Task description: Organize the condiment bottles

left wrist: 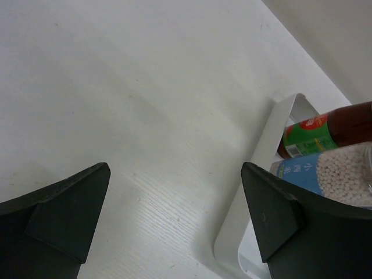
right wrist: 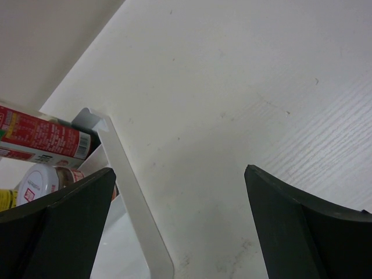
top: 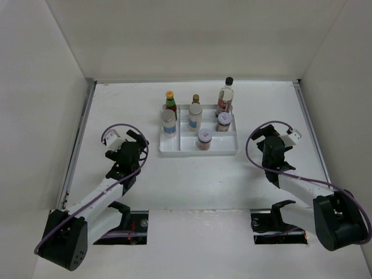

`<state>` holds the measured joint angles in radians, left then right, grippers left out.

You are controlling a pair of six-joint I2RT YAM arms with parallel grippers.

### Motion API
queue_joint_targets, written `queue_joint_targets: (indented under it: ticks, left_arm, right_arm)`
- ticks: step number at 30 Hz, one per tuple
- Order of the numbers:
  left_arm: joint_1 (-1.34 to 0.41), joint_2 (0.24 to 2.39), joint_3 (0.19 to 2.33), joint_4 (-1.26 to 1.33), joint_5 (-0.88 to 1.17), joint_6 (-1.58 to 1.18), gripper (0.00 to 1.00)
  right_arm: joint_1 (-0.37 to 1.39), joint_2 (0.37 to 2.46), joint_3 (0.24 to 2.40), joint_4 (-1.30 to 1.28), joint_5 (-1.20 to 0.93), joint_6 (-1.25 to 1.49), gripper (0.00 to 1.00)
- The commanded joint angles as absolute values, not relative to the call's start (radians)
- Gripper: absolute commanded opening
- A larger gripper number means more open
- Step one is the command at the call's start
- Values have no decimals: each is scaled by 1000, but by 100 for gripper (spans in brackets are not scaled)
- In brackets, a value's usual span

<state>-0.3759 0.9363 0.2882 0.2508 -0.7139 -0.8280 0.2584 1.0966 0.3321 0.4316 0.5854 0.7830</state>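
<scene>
Seven condiment bottles stand in or at the back of the white divided tray (top: 224,143). Along the back are the yellow-capped red sauce bottle (top: 170,102), the tiny brown bottle (top: 196,99) and the tall clear black-capped bottle (top: 226,95). In front of them are two white shakers (top: 168,123) (top: 195,117) and two white-lidded jars (top: 224,121) (top: 204,139). My left gripper (top: 140,141) is open over bare table left of the tray. My right gripper (top: 263,136) is open to the tray's right. Neither holds anything. The left wrist view shows the sauce bottle (left wrist: 332,128) and a shaker (left wrist: 343,173).
White walls enclose the table on the left, back and right. The tray rim (left wrist: 260,152) lies just inside my left gripper's (left wrist: 174,203) right finger. The tray's right rim (right wrist: 125,181) runs by my right gripper's (right wrist: 180,200) left finger, with a jar (right wrist: 42,181) behind it.
</scene>
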Motion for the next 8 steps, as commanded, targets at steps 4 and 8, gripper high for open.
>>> queue_joint_targets:
  ticks: [4, 8]
  left_arm:
    - [-358, 920, 391, 26, -611, -873, 100]
    - [-331, 959, 446, -84, -612, -876, 100]
  right_arm:
    - [255, 1114, 368, 505, 531, 819, 100]
    - [248, 1082, 359, 503, 514, 819, 100]
